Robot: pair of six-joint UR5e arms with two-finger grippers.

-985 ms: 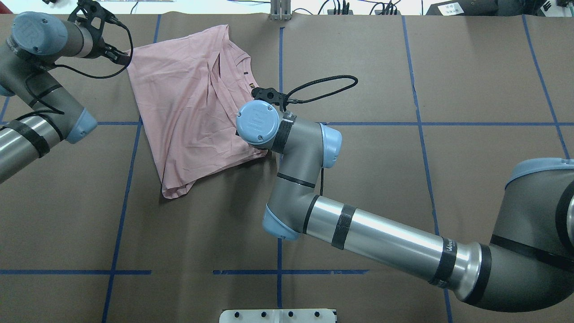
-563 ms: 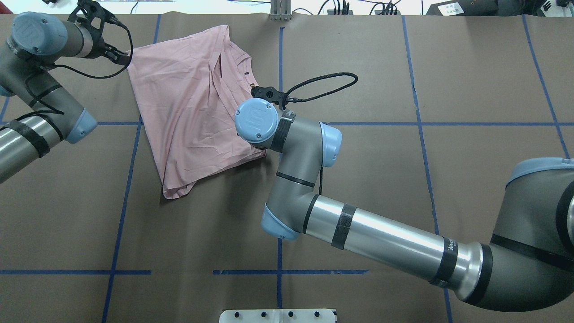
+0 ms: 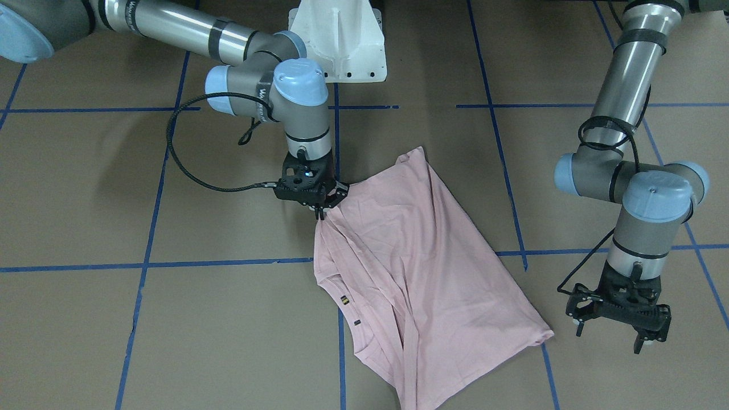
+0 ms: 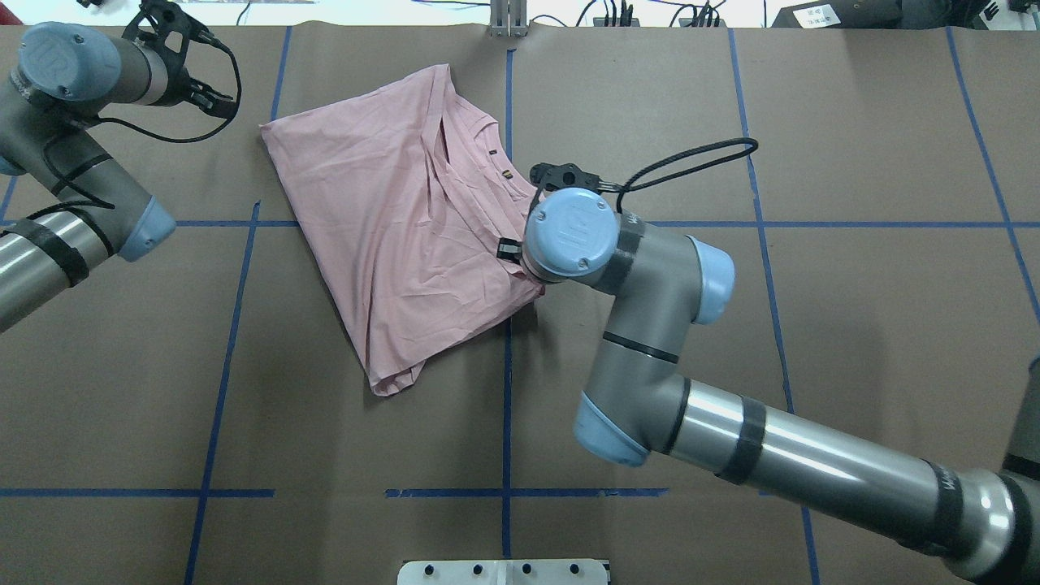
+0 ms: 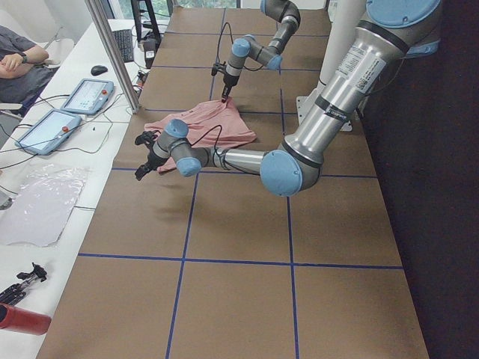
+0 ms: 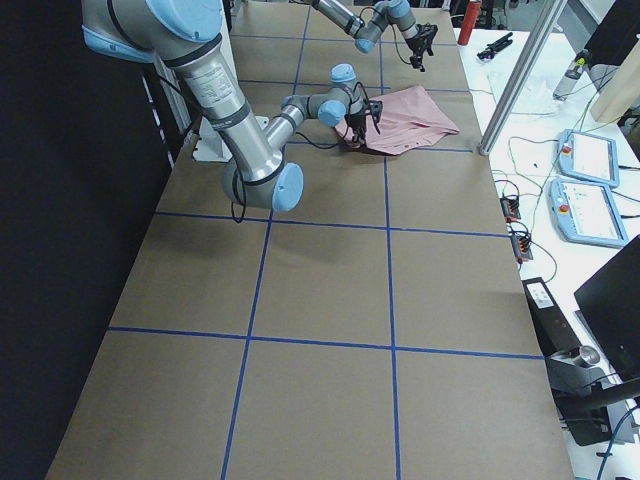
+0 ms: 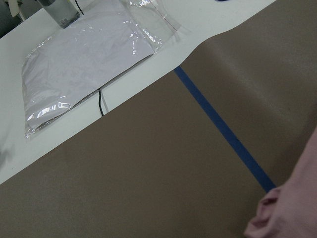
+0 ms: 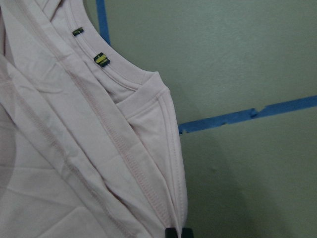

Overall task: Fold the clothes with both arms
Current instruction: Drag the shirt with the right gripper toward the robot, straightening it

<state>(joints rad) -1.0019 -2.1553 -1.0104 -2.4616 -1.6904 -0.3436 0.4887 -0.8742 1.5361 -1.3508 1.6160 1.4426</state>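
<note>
The pale pink T-shirt (image 4: 406,219) lies folded and wrinkled on the brown table, plain side up, with its ribbed collar (image 8: 119,79) toward the right arm. My right gripper (image 3: 319,213) is shut on the shirt's edge near the collar. The right wrist view shows its fingertips (image 8: 178,233) pinching that edge. In the overhead view the wrist (image 4: 569,236) hides that gripper. My left gripper (image 3: 609,339) hangs open above the table at the far left, apart from the shirt's corner (image 7: 292,213).
Blue tape lines (image 4: 508,366) grid the brown table cover. The white pedestal base (image 3: 342,40) stands at the robot's edge. Beyond the far edge, a side table holds a plastic bag (image 7: 84,59) and tablets (image 5: 86,97); a seated person (image 5: 22,56) is there.
The right arm has pulled the shirt to the right in the overhead view, away from the left gripper. The left arm has stayed where it was.
</note>
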